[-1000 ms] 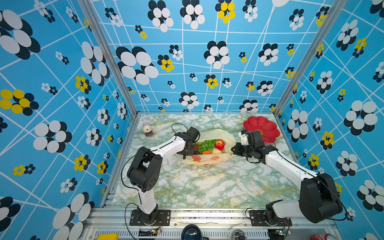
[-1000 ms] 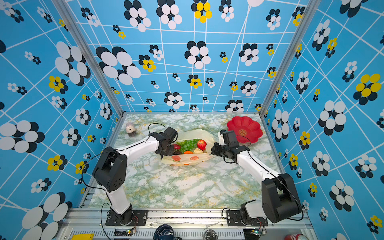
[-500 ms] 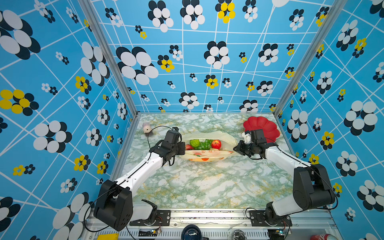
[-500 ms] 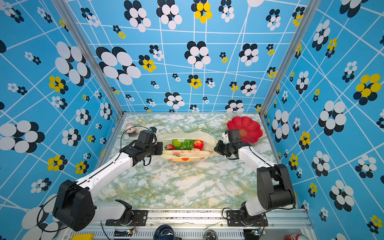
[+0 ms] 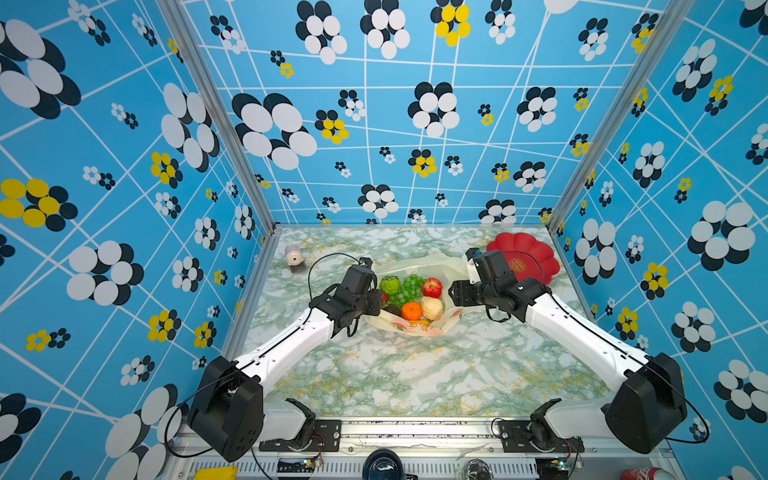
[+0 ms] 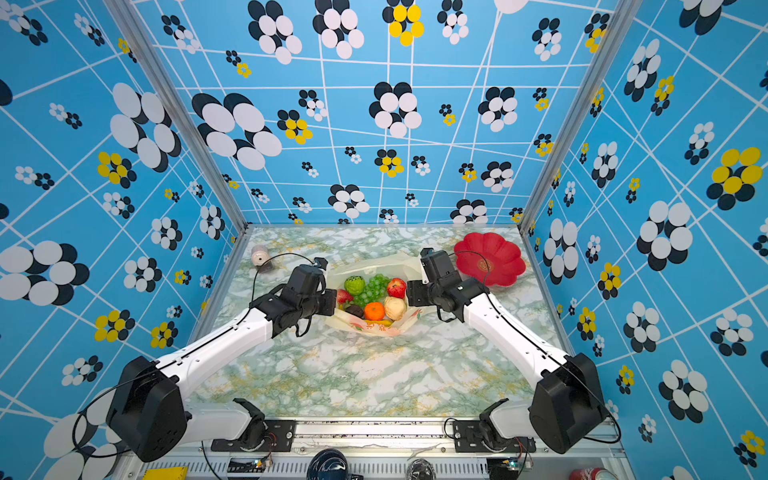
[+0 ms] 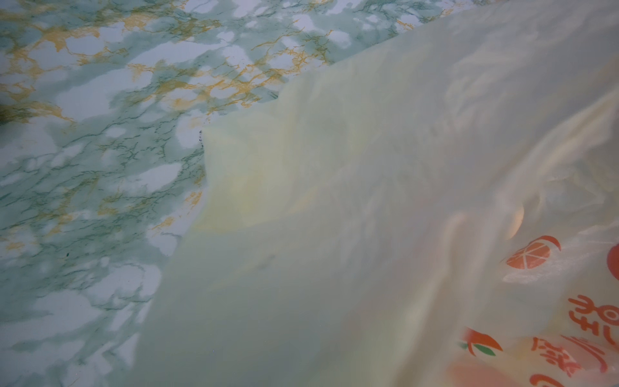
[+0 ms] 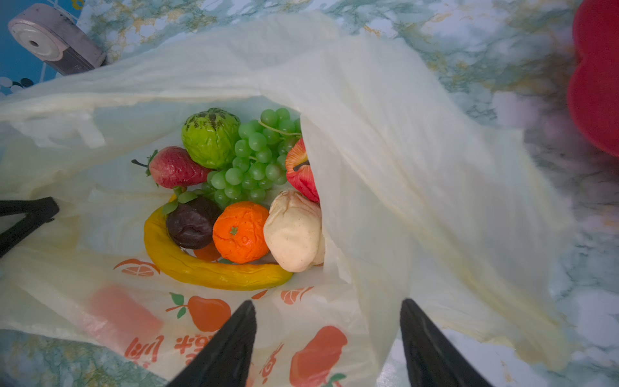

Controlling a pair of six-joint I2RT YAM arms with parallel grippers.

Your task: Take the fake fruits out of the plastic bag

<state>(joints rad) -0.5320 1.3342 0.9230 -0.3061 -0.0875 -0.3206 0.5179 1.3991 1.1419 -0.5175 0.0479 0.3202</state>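
Note:
The plastic bag (image 5: 417, 329) lies open on the marble table (image 5: 395, 374), pale yellow with orange prints. The fake fruits sit inside it: a green netted ball (image 8: 211, 137), grapes (image 8: 258, 160), a strawberry (image 8: 177, 167), an apple (image 8: 301, 174), a dark brown piece (image 8: 192, 222), an orange (image 8: 241, 231), a cream bulb (image 8: 294, 231) and a banana (image 8: 207, 268). My left gripper (image 5: 377, 301) is shut on the bag's left rim, and bag film (image 7: 368, 201) fills the left wrist view. My right gripper (image 8: 330, 311) stands open at the right rim, with loose bag film between its fingers (image 8: 234, 341).
A red flower-shaped plate (image 5: 523, 262) sits at the back right, close behind my right wrist. A small pinkish-grey cylinder (image 5: 294, 259) lies at the back left near the wall. The patterned blue walls close in three sides of the table.
My right gripper has opened and let go of the bag's right rim. The bag, stretched taut half a second ago, now lies slack with its mouth wider. My left gripper moved slightly right.

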